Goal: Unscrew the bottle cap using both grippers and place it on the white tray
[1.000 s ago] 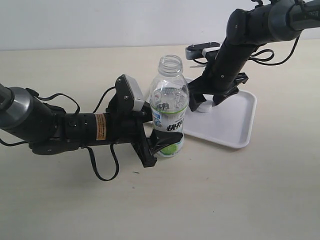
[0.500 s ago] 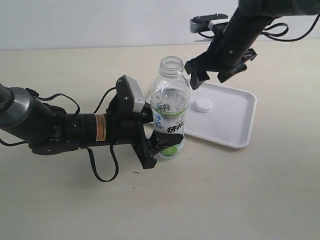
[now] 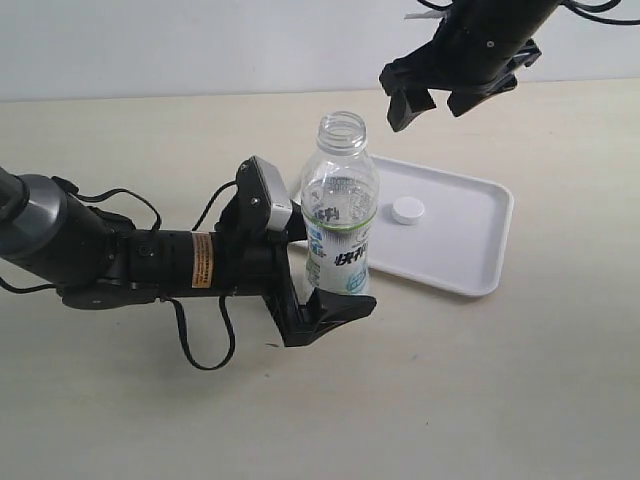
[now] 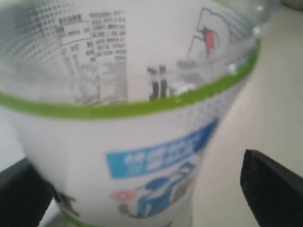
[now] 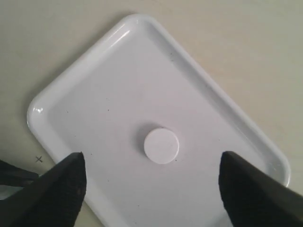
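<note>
So the right gripper (image 3: 432, 108) hangs high over the tray (image 3: 470, 235) with its jaws spread wide and nothing in them. Its fingers point down, and the arm comes in from the top right corner of the exterior view. The right wrist view looks straight down between the two black fingers (image 5: 57, 189). It shows the cap (image 5: 161, 145) lying flat on the tray (image 5: 118, 85), well clear of both fingers and roughly in the middle of the tray floor. In the exterior view the cap (image 3: 407, 210) sits on the side of the tray nearer the bottle (image 3: 340, 210).

The left gripper (image 3: 320, 275) is down at the bottle's base with a jaw on each side, but it isn't clamping. In the left wrist view the bottle (image 4: 132, 94) fills the frame, and one finger (image 4: 272, 184) stands clearly off the label with bare table showing in the gap. The other finger sits right at the bottle's edge, and I can't tell if it touches. The left arm lies low and almost level across the table (image 3: 450, 400) from the left, with black cables (image 3: 205, 340) looping under it.

The bottle stands upright with an open neck, just beside the tray.
</note>
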